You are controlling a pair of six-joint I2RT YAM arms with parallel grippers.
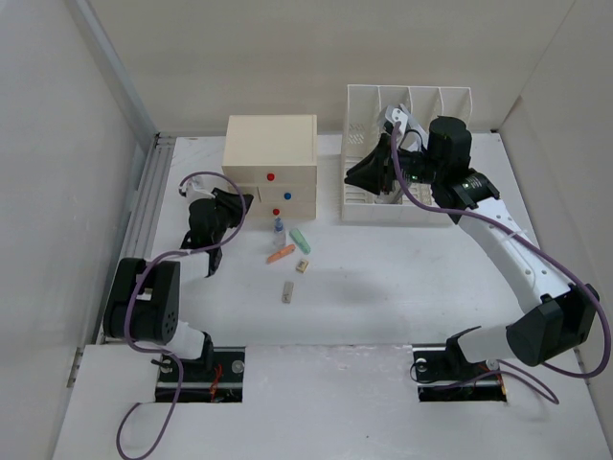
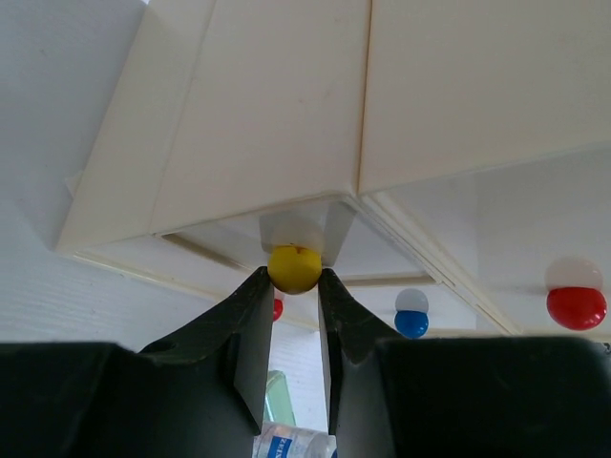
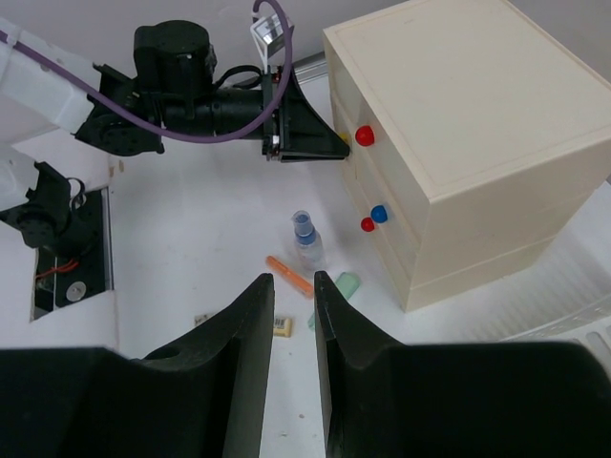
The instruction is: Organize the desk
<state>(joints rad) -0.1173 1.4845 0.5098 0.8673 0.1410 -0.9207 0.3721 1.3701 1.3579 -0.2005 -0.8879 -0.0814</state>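
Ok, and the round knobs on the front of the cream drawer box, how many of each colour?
red knobs: 2
blue knob: 1
yellow knob: 1
Total: 4

Plain off-white walls closed in three sides: a left wall (image 1: 48, 192), a far wall (image 1: 316, 48) and a right wall (image 1: 575, 144). A grey metal post (image 1: 115, 72) ran up the far left corner, and a ribbed metal rail (image 1: 144, 220) lay at the left wall's foot. The light was soft and even, with faint shadows.
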